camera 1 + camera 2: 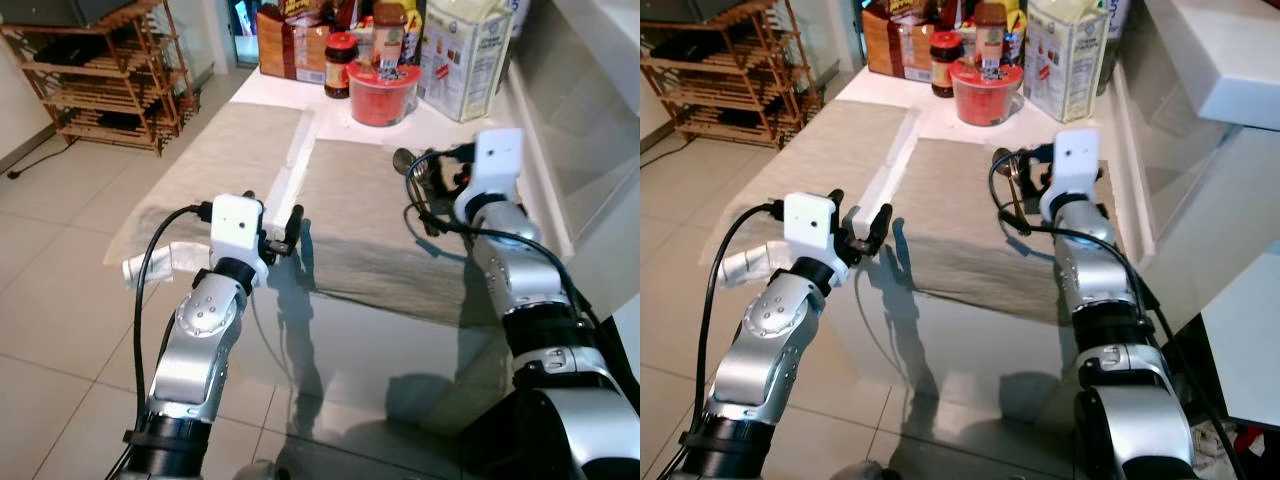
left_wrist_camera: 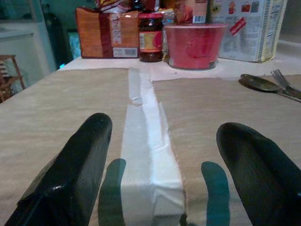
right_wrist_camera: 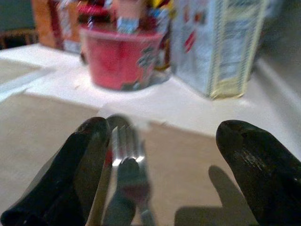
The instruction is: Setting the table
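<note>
My left gripper (image 2: 160,155) hovers low over the near part of the white-topped table (image 1: 380,370), its two black fingers (image 2: 70,174) spread wide and closed on nothing. Between them, just ahead, lies a strip of white tape, running lengthwise along the seam where two beige woven placemats meet: the left placemat (image 1: 215,150) and the right placemat (image 1: 380,210). My fingertips do not touch the cloth.

Farther off and to the right, my right gripper (image 3: 164,155) sits over the far right part of the right placemat, its fingers (image 3: 254,165) also parted wide. A silver metal fork (image 3: 127,150) lies between them, tines pointing away from me; both fingers stand clear of it. Beside the fork rests a dark metal spoon (image 2: 258,83), both on the right placemat near its far edge.

Beyond the placemats, at the far end of the table, stand a red plastic tub (image 1: 382,95), a dark jar with a red lid (image 1: 340,65), an orange cardboard box (image 1: 290,45) to the left and a tall white printed carton (image 1: 465,55) to the right. A wooden slatted rack (image 1: 105,80) stands on the tiled floor at the far left.
</note>
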### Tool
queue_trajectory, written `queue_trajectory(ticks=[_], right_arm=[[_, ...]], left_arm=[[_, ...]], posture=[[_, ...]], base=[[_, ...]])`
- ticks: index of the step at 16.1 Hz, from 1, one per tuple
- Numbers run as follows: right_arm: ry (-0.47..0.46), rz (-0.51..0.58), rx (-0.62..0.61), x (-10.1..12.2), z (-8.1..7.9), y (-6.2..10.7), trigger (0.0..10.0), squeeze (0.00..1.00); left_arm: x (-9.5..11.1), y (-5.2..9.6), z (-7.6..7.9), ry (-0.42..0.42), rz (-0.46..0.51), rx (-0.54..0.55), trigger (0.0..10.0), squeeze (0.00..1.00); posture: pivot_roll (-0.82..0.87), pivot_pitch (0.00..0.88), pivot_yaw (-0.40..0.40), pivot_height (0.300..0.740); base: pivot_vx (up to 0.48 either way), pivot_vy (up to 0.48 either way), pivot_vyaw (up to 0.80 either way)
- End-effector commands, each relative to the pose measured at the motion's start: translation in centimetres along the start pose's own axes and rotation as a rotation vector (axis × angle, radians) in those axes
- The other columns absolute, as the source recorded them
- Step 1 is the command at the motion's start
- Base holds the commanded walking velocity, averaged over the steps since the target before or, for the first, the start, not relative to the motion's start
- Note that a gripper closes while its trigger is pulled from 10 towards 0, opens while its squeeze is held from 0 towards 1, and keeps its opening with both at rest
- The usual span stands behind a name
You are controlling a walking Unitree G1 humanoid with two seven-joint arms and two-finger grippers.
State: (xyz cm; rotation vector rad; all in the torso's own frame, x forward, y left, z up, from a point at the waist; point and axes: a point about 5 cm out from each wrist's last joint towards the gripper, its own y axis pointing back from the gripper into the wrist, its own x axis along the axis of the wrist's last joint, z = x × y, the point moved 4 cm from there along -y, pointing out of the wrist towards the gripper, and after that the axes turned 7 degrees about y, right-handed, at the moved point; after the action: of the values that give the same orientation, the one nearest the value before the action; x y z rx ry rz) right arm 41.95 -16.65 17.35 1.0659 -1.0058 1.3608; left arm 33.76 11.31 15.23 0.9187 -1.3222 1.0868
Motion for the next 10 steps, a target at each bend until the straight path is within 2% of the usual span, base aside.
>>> queue_trajectory(ticks=[1,5,6,7,10], right_arm=[[-0.003,-0.033,0.020,-0.6,-0.5,0.0,10.0,0.00],[-0.027,-0.025,0.019,1.0,0.1,0.0,10.0,0.00],[-0.040,-0.047,0.017,0.9,0.3,0.0,10.0,0.00],[-0.067,-0.113,0.025,0.4,0.4,0.0,10.0,0.00],[-0.117,-0.184,0.047,-0.9,-0.2,0.2,10.0,0.00]], left_arm=[[0.4,0.1,-0.1,-0.006,0.006,0.009,10.0,0.00],[0.6,0.0,0.1,-0.005,0.009,0.005,10.0,0.00],[0.6,-0.1,0.1,-0.005,0.008,0.004,10.0,0.00],[0.6,-0.3,0.2,-0.003,0.006,0.002,10.0,0.00],[0.6,-0.4,0.5,0.001,0.005,-0.006,10.0,0.00]], posture=[[0.06,0.035,0.001,0.740],[0.05,0.034,0.009,0.740],[0.05,0.031,0.009,0.740],[0.04,0.025,0.011,0.740],[0.04,0.018,0.010,0.740]], base=[[0.000,0.000,0.00],[0.000,0.000,0.00],[0.000,0.000,0.00],[0.000,0.000,0.00],[0.000,0.000,0.00]])
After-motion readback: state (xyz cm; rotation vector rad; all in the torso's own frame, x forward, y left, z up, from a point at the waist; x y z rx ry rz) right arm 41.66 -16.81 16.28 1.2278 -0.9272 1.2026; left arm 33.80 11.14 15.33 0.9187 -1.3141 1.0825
